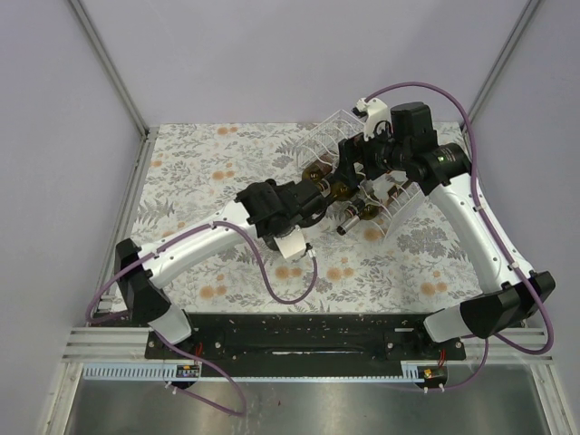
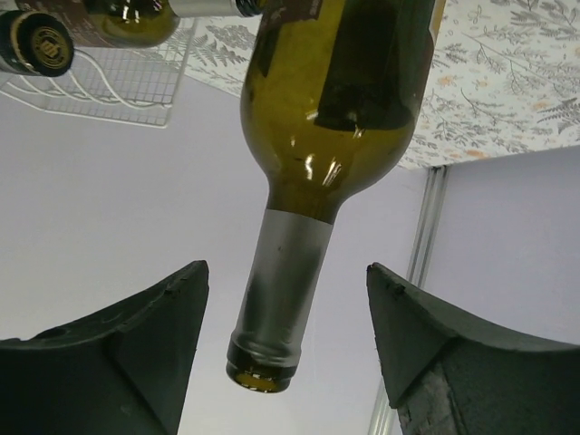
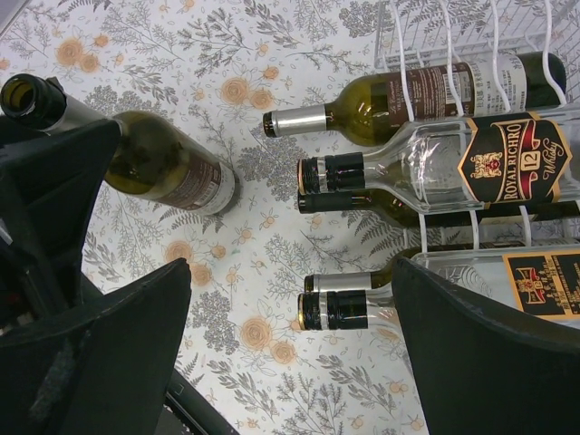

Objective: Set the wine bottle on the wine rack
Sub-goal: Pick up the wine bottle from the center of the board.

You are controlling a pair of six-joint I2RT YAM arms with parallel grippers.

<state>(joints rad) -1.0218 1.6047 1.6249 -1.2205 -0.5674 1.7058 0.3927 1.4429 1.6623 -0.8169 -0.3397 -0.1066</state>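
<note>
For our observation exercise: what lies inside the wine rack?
A green wine bottle, an upper clear bottle and a lower clear bottle lie in the wine rack. Darker bottles beneath are mostly covered; their count is unclear.

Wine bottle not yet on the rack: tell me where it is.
In the right wrist view the wine bottle is at the frame's left over the floral cloth, beside the wine rack, its neck between the left gripper's open fingers.
</note>
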